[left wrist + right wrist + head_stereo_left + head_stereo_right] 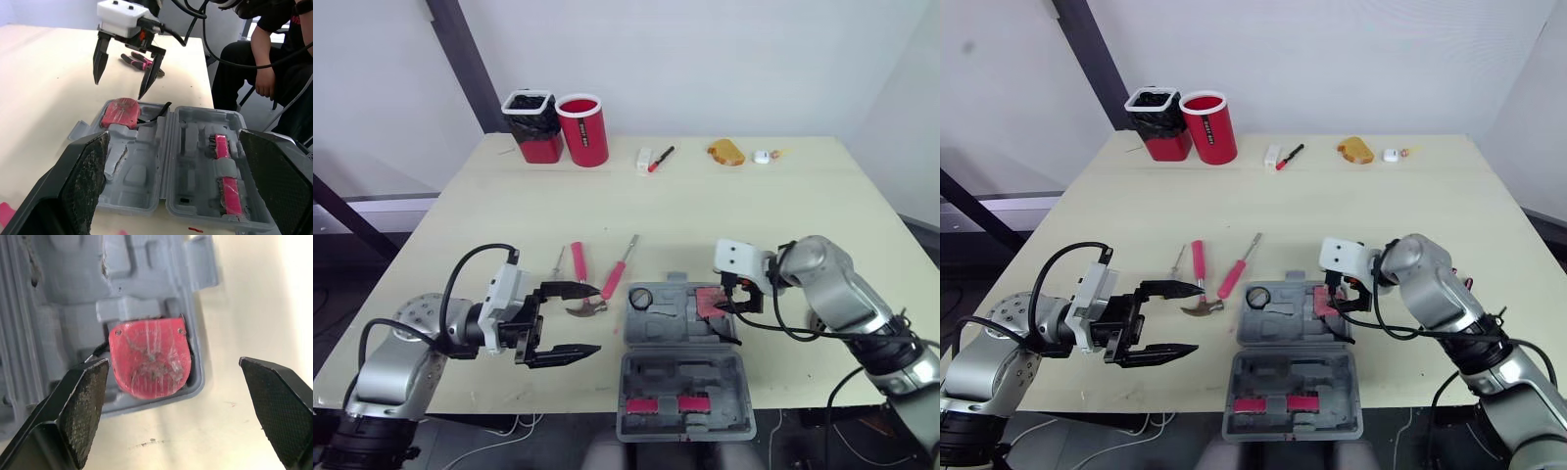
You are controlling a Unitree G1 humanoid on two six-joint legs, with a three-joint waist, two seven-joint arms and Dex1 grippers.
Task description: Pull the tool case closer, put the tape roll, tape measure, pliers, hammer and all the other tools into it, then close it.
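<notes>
Our left claw (597, 319), spread and empty, sits nearest the hammer (578, 264), whose handle runs away from us; the right claw (120, 88) hangs released over the case (675, 382).

The grey tool case (668, 325) is lying open, holding the red tape measure (149, 362); the hammer (578, 262) is lying beside it.

Hammer (590, 305) and screwdrivers (619, 266) lie mostly beyond the left gripper's fingers, leaving the way to the case (671, 318) clear. The right gripper (119, 88) hangs over the case's right end; its left half is open from above. The table (705, 211) beyond holds bins and a few small items.
</notes>
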